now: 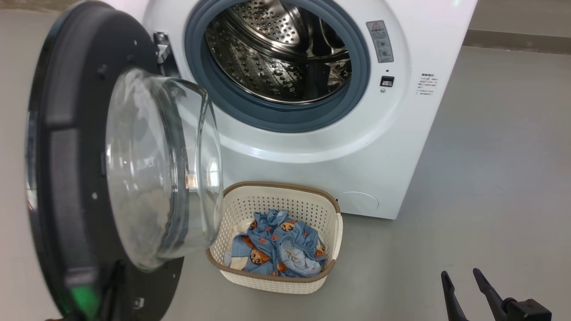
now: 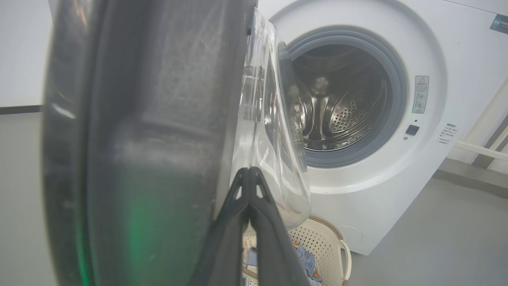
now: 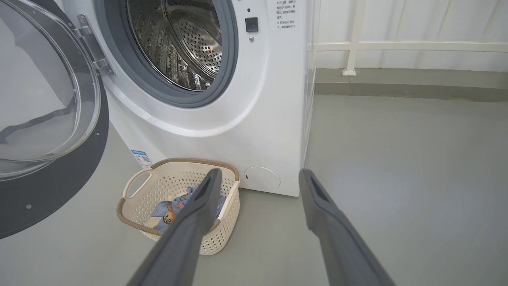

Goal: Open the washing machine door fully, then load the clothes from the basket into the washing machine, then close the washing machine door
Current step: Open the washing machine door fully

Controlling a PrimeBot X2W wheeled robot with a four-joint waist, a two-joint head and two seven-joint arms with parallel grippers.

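The door [image 1: 67,178] stands swung wide, its glass bowl [image 1: 151,169] overhanging the left end of the basket [image 1: 276,285], which sits on the floor [image 1: 490,178] just before the machine [image 1: 401,133] with the clothes [image 1: 276,245] heaped inside. Our left gripper [image 2: 249,171], jaws together, is close against the door's inner face where rim meets glass (touching or not, we cannot tell). We judge a push there could skid off the curved glass, or the door could swing back and foul a lift from the basket. Our right gripper [image 1: 460,273], jaws apart and empty, hangs low over bare floor, well apart from the basket. The basket's right side and the drum [image 1: 276,53] above it are open to us, while the door hems in the left.
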